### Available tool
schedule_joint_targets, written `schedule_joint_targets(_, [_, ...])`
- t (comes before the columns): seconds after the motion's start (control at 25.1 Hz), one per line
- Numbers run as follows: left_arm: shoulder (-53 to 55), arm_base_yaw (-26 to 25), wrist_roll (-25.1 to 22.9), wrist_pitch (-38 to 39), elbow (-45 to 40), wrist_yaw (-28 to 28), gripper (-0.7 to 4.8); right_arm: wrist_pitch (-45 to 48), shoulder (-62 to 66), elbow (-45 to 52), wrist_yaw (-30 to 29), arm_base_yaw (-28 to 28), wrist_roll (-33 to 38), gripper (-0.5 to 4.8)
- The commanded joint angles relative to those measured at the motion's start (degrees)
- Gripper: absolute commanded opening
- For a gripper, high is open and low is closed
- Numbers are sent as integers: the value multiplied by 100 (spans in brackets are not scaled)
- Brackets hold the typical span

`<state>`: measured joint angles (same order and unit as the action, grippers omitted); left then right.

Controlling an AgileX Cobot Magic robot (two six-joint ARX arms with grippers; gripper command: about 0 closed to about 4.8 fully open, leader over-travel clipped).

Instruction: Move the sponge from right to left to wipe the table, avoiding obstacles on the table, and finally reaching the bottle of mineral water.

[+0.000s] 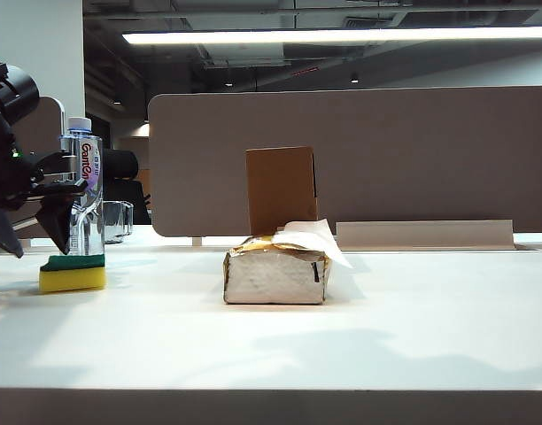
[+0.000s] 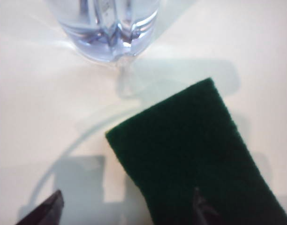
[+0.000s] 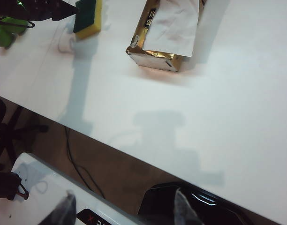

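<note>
The sponge (image 1: 72, 273) lies flat on the white table (image 1: 271, 345) at the far left, dark green side up, just in front of the bottle of mineral water (image 1: 82, 186). In the left wrist view a small gap shows between the sponge (image 2: 195, 154) and the bottle's base (image 2: 108, 28). My left gripper (image 1: 39, 243) hangs open just above the sponge, holding nothing; one fingertip (image 2: 202, 211) is over the green face, the other over bare table. The tissue box obstacle (image 1: 275, 270) with its brown flap (image 1: 282, 189) stands mid-table. My right gripper (image 3: 124, 210) is open and empty, off the table's front edge.
A small clear glass cup (image 1: 117, 220) stands behind the bottle. Grey partition panels (image 1: 386, 159) close off the back of the table. In the right wrist view the tissue box (image 3: 164, 35) and sponge (image 3: 87, 16) lie far off, with cables and floor below the table edge.
</note>
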<state>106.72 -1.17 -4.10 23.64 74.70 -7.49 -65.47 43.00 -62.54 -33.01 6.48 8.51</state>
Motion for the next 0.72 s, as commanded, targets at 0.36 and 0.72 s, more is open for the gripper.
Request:
schedule_joint_targets(0.36, [-778, 4, -197, 264, 20, -669, 356, 76, -17, -26, -35, 2, 2, 269])
schedule_joint_targets(0.72, [-2037, 4, -306, 522, 20, -1102, 356, 101, -98, -26, -35, 9, 2, 269])
